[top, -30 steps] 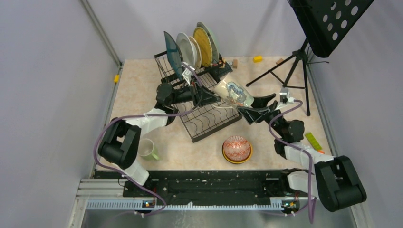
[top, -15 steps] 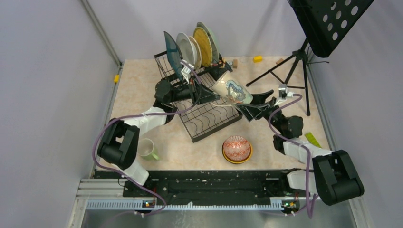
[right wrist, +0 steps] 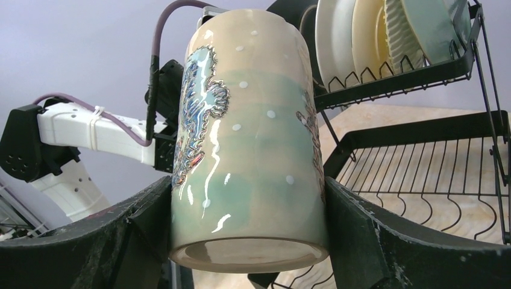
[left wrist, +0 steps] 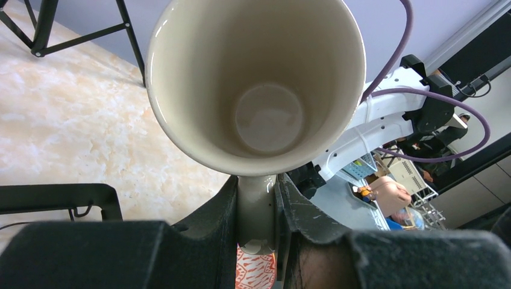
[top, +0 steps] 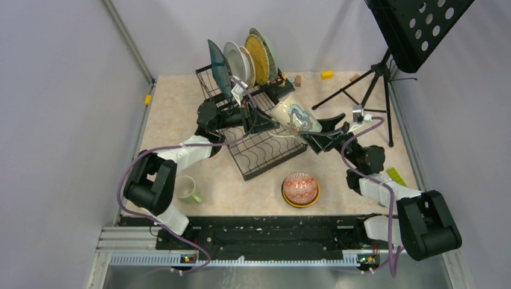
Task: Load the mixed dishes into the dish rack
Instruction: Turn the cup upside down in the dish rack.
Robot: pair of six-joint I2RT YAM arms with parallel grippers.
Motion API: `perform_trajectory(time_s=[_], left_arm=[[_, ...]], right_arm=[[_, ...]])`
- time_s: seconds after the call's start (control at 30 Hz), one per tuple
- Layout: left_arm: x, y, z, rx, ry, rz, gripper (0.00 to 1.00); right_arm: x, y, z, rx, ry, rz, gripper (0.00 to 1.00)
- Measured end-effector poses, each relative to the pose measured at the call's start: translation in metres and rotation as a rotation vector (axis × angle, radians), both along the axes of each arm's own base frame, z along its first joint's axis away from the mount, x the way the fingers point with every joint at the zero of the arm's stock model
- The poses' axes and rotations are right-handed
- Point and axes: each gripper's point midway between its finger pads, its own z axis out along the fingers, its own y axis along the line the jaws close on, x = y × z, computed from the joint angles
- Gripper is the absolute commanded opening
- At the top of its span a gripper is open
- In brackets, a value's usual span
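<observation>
Pinches handle [left wrist: 256,211] of cream mug [left wrist: 253,90] in left gripper [left wrist: 257,191], jaws set narrow, tight on both sides. Grips same mug's body in right gripper [right wrist: 248,208], fingers [right wrist: 361,241] spread wide, pressed to both flanks. Holds mug tilted in air over right edge of dish rack [top: 265,153] lower tray. Shows at least five plates [top: 247,57] upright in upper slots. Shows light-green mug [top: 188,190] on table [top: 175,120], stacked bowls [top: 300,188] just in front of rack.

Lavender walls [top: 60,120] — marbled beige tabletop [top: 175,114], black music stand [top: 416,27] right.
</observation>
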Motion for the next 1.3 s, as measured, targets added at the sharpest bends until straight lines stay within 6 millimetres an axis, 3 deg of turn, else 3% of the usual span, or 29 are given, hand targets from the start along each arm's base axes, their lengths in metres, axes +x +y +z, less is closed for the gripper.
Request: perform_trajectory(time_s=[0.07,0.43,1.3], left_arm=[[0.000,0.000,0.000,0.000,0.002,-0.001,0.00],[-0.005,0.001,0.009,-0.025,0.006,-0.017,0.00],[-0.013,-0.001,0.019,-0.067,0.030,-0.047,0.00]], right_arm=[[0.000,0.000,0.000,0.000,0.000,0.002,0.79],[-0.006,0.001,0.005,0.004,-0.014,0.022,0.93],[-0.017,0.008,0.005,0.016,-0.013,0.089,0.98]])
